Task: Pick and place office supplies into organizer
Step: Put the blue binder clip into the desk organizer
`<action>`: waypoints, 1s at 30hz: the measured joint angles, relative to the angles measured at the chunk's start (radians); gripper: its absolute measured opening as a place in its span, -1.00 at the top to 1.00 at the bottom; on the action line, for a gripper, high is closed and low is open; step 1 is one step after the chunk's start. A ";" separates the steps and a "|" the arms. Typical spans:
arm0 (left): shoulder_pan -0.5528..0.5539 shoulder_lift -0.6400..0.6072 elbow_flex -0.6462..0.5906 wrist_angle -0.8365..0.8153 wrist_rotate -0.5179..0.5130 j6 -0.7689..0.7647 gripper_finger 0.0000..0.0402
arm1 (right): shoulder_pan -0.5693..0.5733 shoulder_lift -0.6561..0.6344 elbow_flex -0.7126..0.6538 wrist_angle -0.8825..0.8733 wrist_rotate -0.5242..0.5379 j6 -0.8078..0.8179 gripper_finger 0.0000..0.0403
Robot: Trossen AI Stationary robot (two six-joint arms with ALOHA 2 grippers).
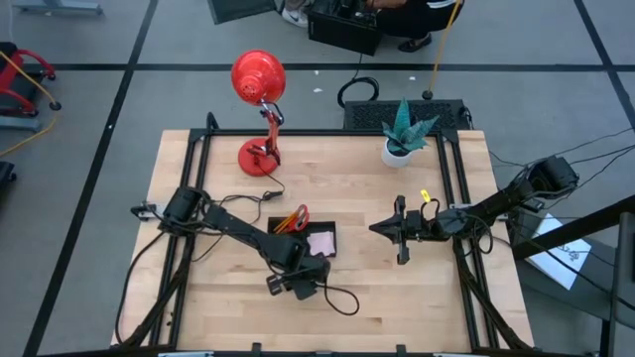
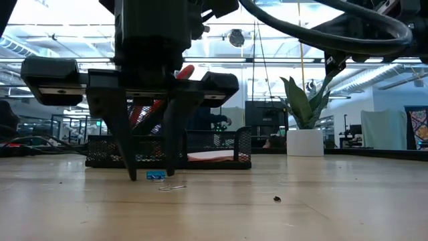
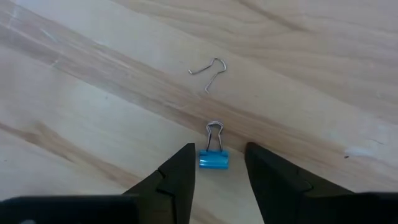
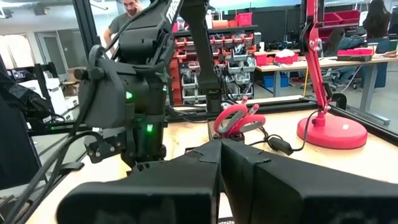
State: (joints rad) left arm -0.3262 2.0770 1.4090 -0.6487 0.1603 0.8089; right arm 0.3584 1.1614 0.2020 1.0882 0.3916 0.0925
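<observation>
Left claw (image 3: 217, 177) stands released, fingers straddling the blue clip (image 3: 213, 160), which lies on the wooden surface (image 3: 93, 124) just before the organizer (image 2: 214, 157). Right claw (image 1: 382, 228) is clenched, empty, hovering well apart.

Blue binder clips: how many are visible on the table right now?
1. The blue binder clip lies on the table between the open left gripper fingers, beside a loose wire piece. Others may be hidden behind the organizer.

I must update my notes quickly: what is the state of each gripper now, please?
Left gripper: jaws open around the blue clip on the table, not yet closed on it.
Right gripper: jaws closed, holding nothing.
</observation>
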 joint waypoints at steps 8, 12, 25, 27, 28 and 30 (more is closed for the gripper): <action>0.008 0.002 -0.003 -0.002 0.017 -0.013 0.66 | 0.000 0.000 0.000 0.000 0.000 0.000 0.98; 0.008 0.003 -0.003 0.000 0.009 -0.027 0.80 | 0.000 0.000 0.000 0.000 0.000 0.000 0.98; -0.104 -0.021 -0.006 -0.005 -0.322 -0.116 0.71 | 0.000 0.000 0.000 0.000 0.000 -0.002 0.98; -0.121 -0.043 -0.011 -0.029 -0.399 -0.139 0.73 | 0.000 0.000 0.000 0.000 -0.001 -0.002 0.98; -0.127 -0.058 -0.011 -0.029 -0.441 -0.160 0.74 | 0.000 0.000 0.000 0.000 -0.001 -0.001 0.98; -0.144 -0.099 -0.008 -0.041 -0.529 -0.216 0.72 | 0.000 0.000 0.000 0.000 -0.001 0.000 0.98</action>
State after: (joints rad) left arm -0.4703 1.9775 1.4013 -0.6893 -0.3689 0.5927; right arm 0.3584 1.1614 0.2020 1.0882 0.3909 0.0922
